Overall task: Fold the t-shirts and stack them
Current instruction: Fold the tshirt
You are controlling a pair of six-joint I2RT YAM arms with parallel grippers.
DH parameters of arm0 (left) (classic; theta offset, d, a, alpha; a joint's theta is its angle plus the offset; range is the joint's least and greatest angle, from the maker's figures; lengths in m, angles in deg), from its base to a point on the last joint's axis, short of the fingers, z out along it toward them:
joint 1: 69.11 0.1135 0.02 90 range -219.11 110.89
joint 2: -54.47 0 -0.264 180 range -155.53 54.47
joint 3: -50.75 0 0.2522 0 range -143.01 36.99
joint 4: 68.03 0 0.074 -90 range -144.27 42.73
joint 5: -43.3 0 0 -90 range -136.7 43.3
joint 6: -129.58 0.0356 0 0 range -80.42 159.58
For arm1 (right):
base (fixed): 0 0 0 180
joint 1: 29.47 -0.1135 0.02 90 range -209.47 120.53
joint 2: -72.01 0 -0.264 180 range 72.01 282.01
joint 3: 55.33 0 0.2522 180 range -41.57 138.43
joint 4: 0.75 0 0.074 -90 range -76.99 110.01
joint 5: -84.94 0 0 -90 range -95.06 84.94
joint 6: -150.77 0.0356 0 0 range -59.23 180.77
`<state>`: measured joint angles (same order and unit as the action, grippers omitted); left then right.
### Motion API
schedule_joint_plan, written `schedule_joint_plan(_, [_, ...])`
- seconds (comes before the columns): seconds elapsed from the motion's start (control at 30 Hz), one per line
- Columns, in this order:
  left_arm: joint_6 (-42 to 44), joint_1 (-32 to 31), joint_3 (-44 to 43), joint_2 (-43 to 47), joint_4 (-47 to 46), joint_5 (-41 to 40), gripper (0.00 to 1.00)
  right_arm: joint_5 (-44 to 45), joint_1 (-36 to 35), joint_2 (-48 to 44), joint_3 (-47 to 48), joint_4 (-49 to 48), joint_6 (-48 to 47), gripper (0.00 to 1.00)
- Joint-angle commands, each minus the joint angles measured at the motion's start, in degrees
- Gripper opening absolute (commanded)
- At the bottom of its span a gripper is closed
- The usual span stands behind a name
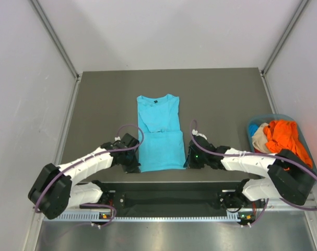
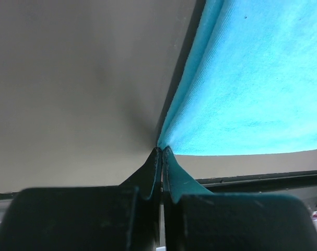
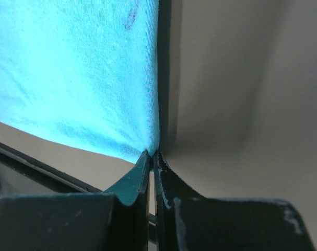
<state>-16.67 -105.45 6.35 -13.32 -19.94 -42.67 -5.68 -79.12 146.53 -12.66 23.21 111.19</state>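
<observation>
Surface: dark grey surface [image 1: 221,99], walled by pale panels on three sides, carried everything in the scene.
Arms: left arm [image 1: 85,167] and right arm [image 1: 252,161] reached inward from the near edge, one toward each side of the shirt's hem.
Turquoise t-shirt: turquoise t-shirt [image 1: 158,136] lay flat near the middle of the surface as a narrow rectangle, sleeves tucked in, collar at the far end, hem toward the arms; a cloth edge ran across its middle.
Basket: blue-grey basket [image 1: 276,116] sat at the right edge, well apart from the turquoise shirt.
Orange t-shirt: orange t-shirt [image 1: 283,137] was heaped on top inside the basket.
Beige t-shirt: beige t-shirt [image 1: 259,138] was bunched at the basket's left side, just beside the orange one.
Left claw: left claw [image 1: 138,166] [image 2: 161,151] was pinched tight on the near-left hem corner, the cloth [image 2: 252,78] spreading up and rightward from its tips.
Right claw: right claw [image 1: 187,163] [image 3: 152,156] was clamped on the near-right hem corner, the cloth [image 3: 69,68] spreading up and leftward from its tips.
</observation>
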Motion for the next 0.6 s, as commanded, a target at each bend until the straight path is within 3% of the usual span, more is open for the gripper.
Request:
schedule_joint_plan(0.0, [-2.63, -0.14, 0.66, 2.48, 1.27, -0.52, 0.0, 3.25, -1.06, -1.56, -1.84, 8.52, -3.03, 0.0])
schedule_joint_plan(0.23, [-3.96, -0.05, -3.63, 3.9, 1.79, 0.89, 0.0, 8.18, -0.98, -7.11, 4.74, 15.63, -5.5, 0.0])
schedule_joint_plan(0.57, [-1.76, 1.35, -16.37, 1.7, 7.16, -3.06, 0.0, 8.01, 2.09, -3.95, 16.52, 19.25, -14.02, 0.0])
